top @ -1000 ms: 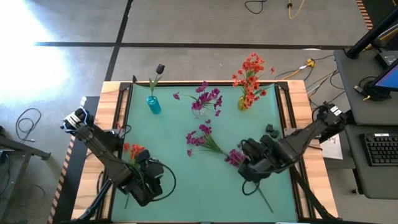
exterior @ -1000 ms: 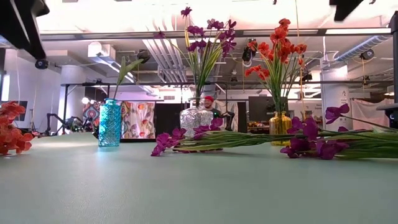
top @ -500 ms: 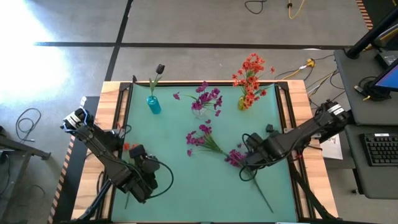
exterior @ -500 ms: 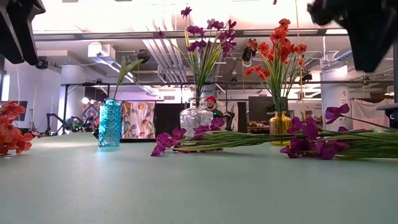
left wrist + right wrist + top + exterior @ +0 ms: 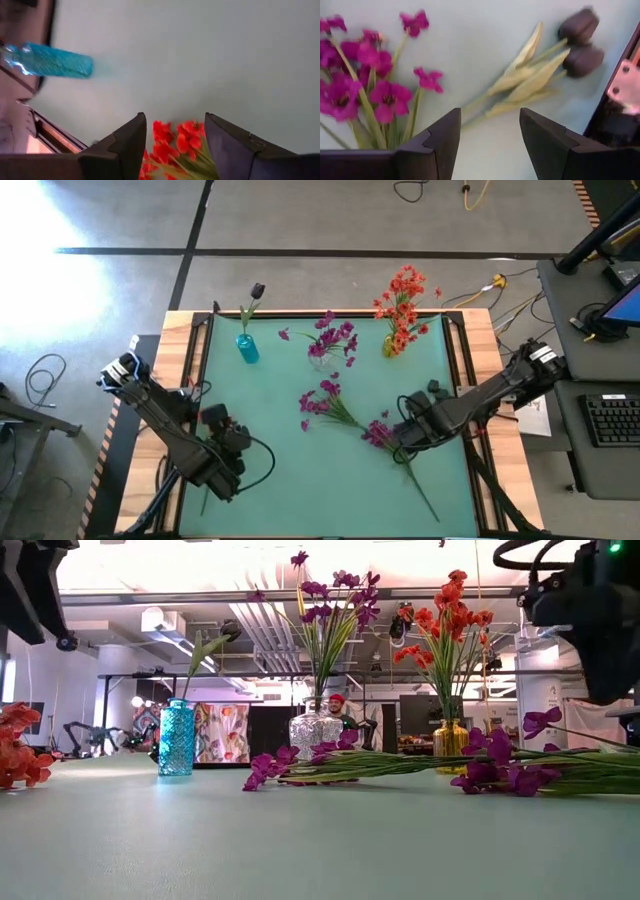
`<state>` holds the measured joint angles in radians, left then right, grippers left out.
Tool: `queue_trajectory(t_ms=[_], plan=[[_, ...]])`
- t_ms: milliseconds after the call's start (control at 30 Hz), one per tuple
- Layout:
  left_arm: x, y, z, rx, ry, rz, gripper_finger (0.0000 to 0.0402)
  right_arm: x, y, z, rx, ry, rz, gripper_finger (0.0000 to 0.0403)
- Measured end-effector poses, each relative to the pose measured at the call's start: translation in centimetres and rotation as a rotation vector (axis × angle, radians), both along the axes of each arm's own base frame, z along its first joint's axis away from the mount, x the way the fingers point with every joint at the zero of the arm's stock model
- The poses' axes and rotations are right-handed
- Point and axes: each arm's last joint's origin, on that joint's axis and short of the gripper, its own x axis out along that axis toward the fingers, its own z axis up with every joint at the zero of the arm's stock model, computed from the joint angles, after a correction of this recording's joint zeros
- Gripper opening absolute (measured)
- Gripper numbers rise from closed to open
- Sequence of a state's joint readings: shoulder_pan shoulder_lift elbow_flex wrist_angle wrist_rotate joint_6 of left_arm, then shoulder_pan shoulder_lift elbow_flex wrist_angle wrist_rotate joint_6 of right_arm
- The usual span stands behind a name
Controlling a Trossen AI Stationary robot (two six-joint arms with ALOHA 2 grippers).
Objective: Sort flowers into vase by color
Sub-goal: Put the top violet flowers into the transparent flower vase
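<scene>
My left gripper (image 5: 175, 120) (image 5: 212, 422) is open and hovers over a loose orange-red flower (image 5: 175, 142) at the table's left; its blooms show between the fingertips, without visible touch. My right gripper (image 5: 490, 117) (image 5: 398, 432) is open, right of centre. It stands between a loose magenta flower (image 5: 370, 85) (image 5: 378, 433) and two dark tulip buds (image 5: 580, 42) (image 5: 435, 390) lying flat. A second magenta stem (image 5: 322, 400) lies mid-table. Along the far edge stand a blue vase (image 5: 247, 348) with a dark tulip, a clear vase (image 5: 320, 352) with magenta blooms and an amber vase (image 5: 390, 345) with orange-red blooms.
The green mat has a border of black rails. The magenta flower's long stem (image 5: 425, 502) runs toward the near right corner. Bare mat (image 5: 320, 480) lies between the arms at the near side. In the low view a person (image 5: 338, 705) shows in the room behind the vases.
My left gripper has moved toward the far edge and now covers the orange-red flower that showed beside it before. My right gripper has drawn back toward the far right and come down, dropping into the low view's upper right; more of the magenta flower's stem now shows.
</scene>
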<state>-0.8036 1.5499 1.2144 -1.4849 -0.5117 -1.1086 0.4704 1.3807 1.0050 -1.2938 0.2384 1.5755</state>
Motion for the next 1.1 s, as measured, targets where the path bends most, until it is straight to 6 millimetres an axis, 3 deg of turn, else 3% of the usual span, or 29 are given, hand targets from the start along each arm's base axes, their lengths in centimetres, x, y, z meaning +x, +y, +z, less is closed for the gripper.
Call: queue_trajectory(t_ms=[267,633,867,1100], plan=[[-1.1,0.1,0.9,-0.151,-0.034,0.185,0.0147,1.0,0.0,1.0,0.014,-0.07,-0.007,0.0196],[-2.3,-0.3,-0.5,-0.145,-0.09,0.331,0.0142,1.8,0.3,2.7,0.041,-0.133,0.066,0.0196],[-2.4,0.1,-1.0,-0.094,-0.116,0.314,0.0142,0.1,-0.6,1.5,0.009,-0.124,0.011,0.0196],[-2.1,0.3,-0.9,-0.029,-0.192,0.25,0.0142,-2.0,-2.0,-0.7,-0.001,-0.166,-0.22,0.0196]])
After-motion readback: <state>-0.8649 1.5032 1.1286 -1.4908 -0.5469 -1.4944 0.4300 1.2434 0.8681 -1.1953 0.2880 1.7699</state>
